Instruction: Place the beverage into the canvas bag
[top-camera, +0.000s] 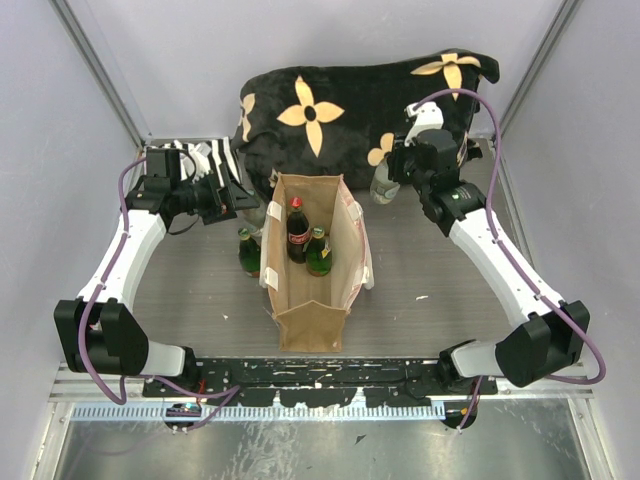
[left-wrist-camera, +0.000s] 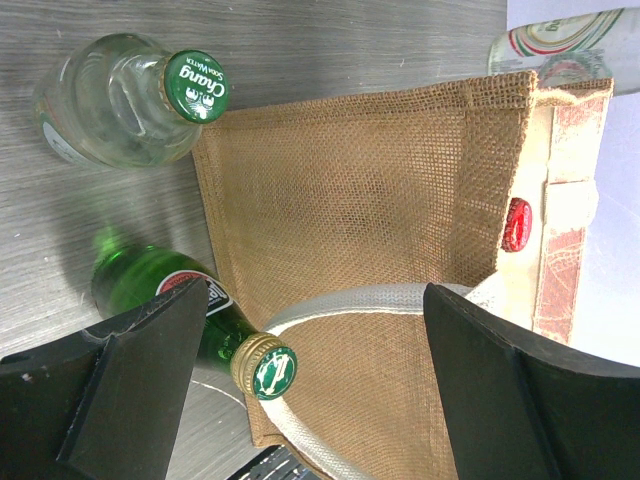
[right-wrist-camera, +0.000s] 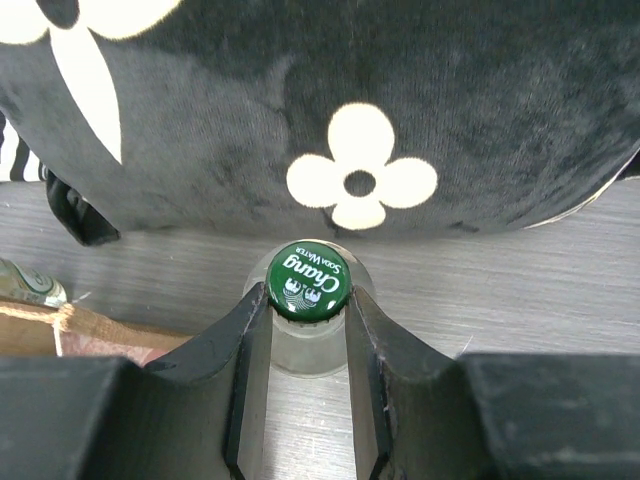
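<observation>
Top view: right of centre, the right gripper (top-camera: 390, 176) clamps a clear bottle (top-camera: 379, 192) in the air outside the bag (top-camera: 312, 325). Left wrist: the left gripper (left-wrist-camera: 315, 300) is spread wide. Right wrist: fingers (right-wrist-camera: 245, 340) pinch the neck. It is probably glass: heavy, slippery, breakable.

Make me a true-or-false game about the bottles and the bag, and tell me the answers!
A red-capped cola bottle stands inside the canvas bag. True.
The bag lies flat on its side. False: it stands upright, open on top.
The right gripper grips the neck of a clear bottle. True.
The left gripper is squeezed shut. False: it is wide open, holding nothing.
The cushion is plain white. False: it is black with flowers.
</observation>
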